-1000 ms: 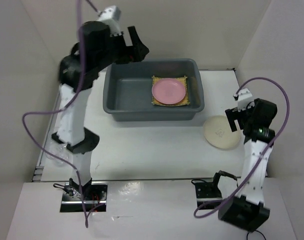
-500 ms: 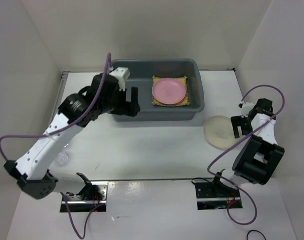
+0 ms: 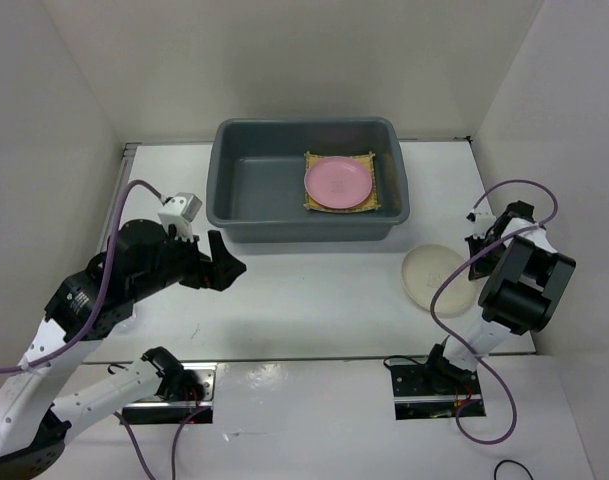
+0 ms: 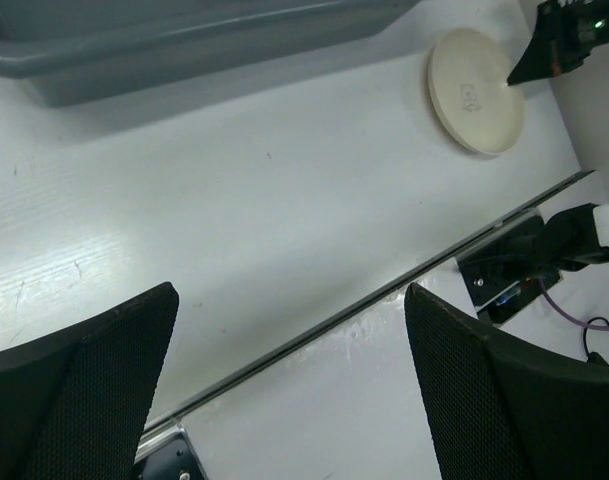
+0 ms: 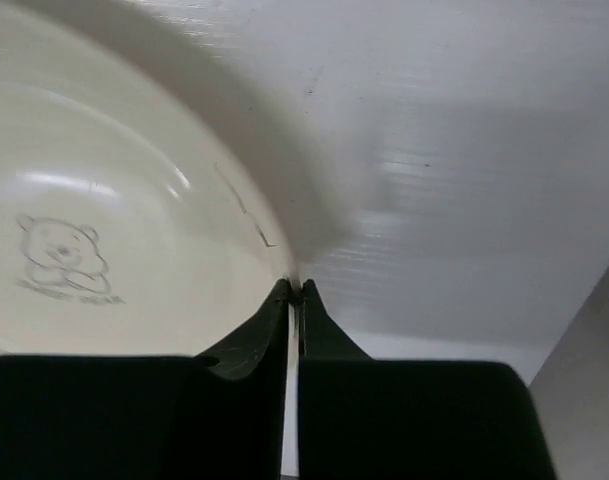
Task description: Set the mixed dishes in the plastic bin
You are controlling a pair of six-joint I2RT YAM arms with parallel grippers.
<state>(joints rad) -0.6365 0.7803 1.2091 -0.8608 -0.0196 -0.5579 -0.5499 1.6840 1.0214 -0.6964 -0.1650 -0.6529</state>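
Right jaws are closed to a hairline slit, their tips touching the rim of the cream plate [image 5: 104, 250], which lies ahead and left of them on the white bench [image 5: 434, 150]. Left jaws gape wide and empty above the bench. Beyond them, the plastic bin [image 3: 222, 200] holds the mat [image 3: 311, 204] under the pink plate [image 3: 337, 181].

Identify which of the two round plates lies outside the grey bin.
The cream plate, on the table; the pink plate lies on the mat inside the bin.
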